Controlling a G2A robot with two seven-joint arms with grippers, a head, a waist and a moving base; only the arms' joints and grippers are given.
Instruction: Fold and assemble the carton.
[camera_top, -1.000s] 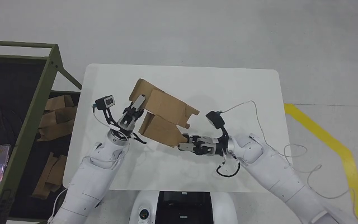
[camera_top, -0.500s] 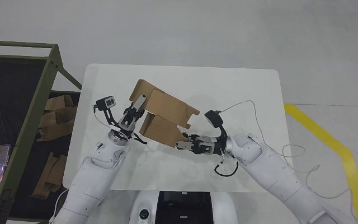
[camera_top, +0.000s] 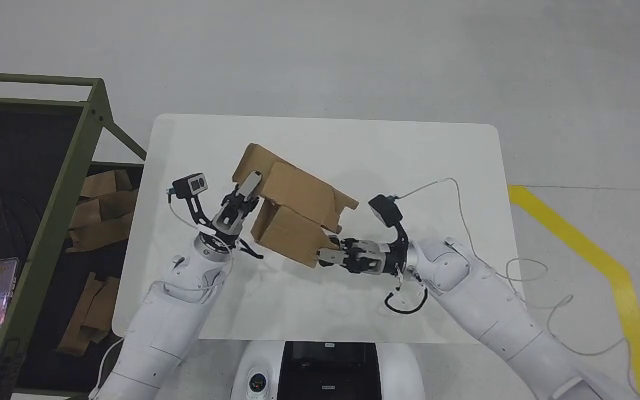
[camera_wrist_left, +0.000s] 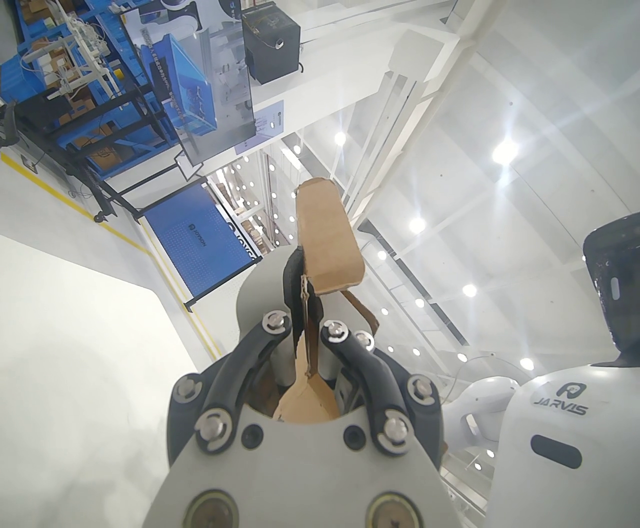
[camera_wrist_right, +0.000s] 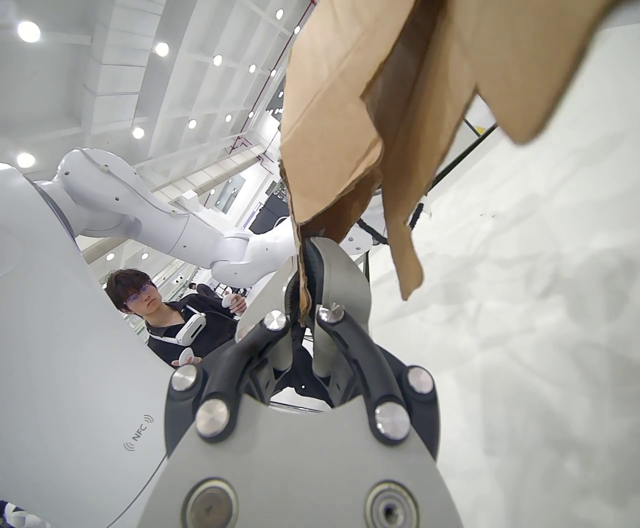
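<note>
Top view: carton (camera_top: 295, 200) is half-opened and held up off the table (camera_top: 430, 160) btwn both arms, over its middle-left part. Left gripper (camera_top: 243, 200) has the carton's left end; right gripper (camera_top: 327, 256) has the near corner of the lower panel. Vs 1 s ago, little has changed. The right gripper crept in toward the carton, then eased back a touch; the left one nudged up slightly, and the carton barely shifted. Prob. the fold is being worked w/ small adjustments: panels not squared, flaps loose, no closed box yet. Table is plain white. Green rack (camera_top: 60, 100) stands at its left w/ flat cardboard blanks (camera_top: 100, 205). Grey floor, yellow stripe (camera_top: 560, 225) at right.

Left wrist view: left jaws are clamped together on a thin cardboard edge, w/ a rounded flap (camera_wrist_left: 327, 240) standing up past the tips. White table corner lies beyond. Room behind has blue racks and bins (camera_wrist_left: 165, 75) and a high ceiling w/ spot lights.

Right wrist view: right jaws are pinched tight on another carton edge, w/ creased panels and a pointed flap (camera_wrist_right: 405, 240) hanging above the white table.
</note>
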